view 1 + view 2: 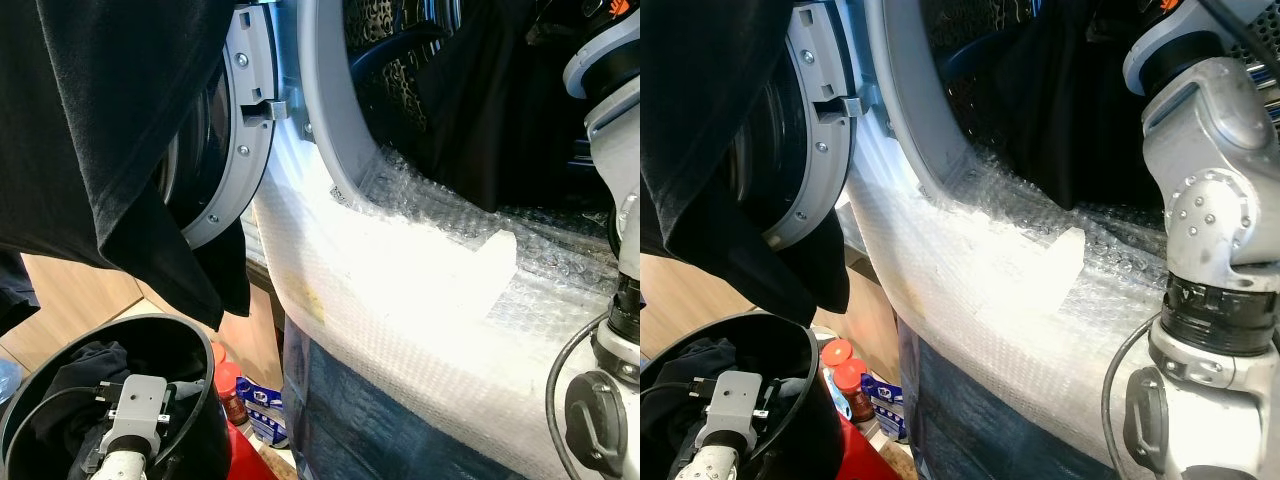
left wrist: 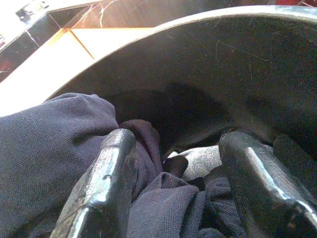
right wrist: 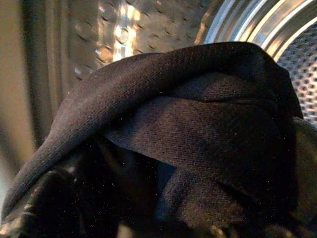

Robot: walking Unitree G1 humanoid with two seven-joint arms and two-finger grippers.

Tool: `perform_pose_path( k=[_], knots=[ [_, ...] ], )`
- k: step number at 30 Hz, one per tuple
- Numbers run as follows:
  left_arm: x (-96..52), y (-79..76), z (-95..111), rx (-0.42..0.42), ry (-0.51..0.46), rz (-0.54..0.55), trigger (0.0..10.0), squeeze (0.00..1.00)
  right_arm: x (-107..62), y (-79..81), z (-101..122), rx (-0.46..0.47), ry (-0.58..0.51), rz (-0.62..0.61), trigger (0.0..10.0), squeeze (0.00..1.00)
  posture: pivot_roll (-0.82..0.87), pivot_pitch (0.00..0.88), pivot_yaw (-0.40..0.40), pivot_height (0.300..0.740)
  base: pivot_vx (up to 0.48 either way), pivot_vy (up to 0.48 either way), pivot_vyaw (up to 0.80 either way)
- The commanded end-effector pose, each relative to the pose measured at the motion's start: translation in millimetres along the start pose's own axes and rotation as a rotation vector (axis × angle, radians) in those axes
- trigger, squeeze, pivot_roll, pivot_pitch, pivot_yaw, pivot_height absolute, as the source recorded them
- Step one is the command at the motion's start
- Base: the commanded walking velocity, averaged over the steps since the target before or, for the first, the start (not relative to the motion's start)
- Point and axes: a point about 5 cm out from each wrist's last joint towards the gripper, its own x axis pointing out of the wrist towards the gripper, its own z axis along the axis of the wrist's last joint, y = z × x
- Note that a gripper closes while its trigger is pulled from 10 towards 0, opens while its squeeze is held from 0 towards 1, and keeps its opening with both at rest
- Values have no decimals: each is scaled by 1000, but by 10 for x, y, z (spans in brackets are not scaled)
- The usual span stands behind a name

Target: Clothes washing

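Scene: front-loading washing machine, door (image 1: 225, 130) swung open to the robot's left; bubble wrap (image 1: 440, 260) draped over the lower lip of the opening.
Left gripper (image 2: 173, 193): down inside the black laundry bucket (image 1: 195, 420), fingers set wide apart, one either side of a heap of dark clothes (image 2: 54, 144). Cloth lies between the fingers; no closure on it yet.
Right gripper: arm (image 1: 1210, 230) reaches up into the drum (image 3: 119, 34). Dark garment (image 3: 188, 124) draped across the wrist camera, perforated steel wall behind it. Fingers hidden by cloth, so I cannot tell whether they are parted or closed.
Other cloth: a black garment (image 1: 110, 130) hangs at upper left, in front of the door.
Step in hand (judged): loading, bucket to drum, one arm delivering while the other picks.
Left, how to do well: sink the fingers deeper before closing, take a thick fold rather than a surface wrinkle, lift straight up clear of the bucket rim.
Right, how to do well: carry the garment well past the door seal before letting go, so no hem trails over the bubble wrap.
Risk: a trailing sleeve caught in the seal; the bucket tipping if cloth drags on its rim.
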Motion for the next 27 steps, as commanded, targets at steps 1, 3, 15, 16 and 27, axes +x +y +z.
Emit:
perform_pose_path(
  k=[1,3,15,16,27],
  knots=[
    [-56,-95,-154,11,74,-43,10000,0,-78,126,153,39,-72,94,10000,0,-13,44,33,740,0,0,0],
    [-55,-102,-151,9,73,-45,10000,0,-135,214,201,95,-95,170,10000,0,-19,44,33,740,0,0,0],
    [-6,-160,-122,6,73,-62,10000,0,113,99,-69,-162,67,37,10000,0,-46,37,41,740,0,0,0],
    [0,-164,-116,6,71,-63,10000,0,161,98,-104,-152,84,33,10000,0,-46,37,41,740,0,0,0],
    [113,-166,-32,6,59,-63,10000,0,854,-129,-86,-191,191,-215,10000,0,-56,6,41,740,0,0,0]
  ],
)
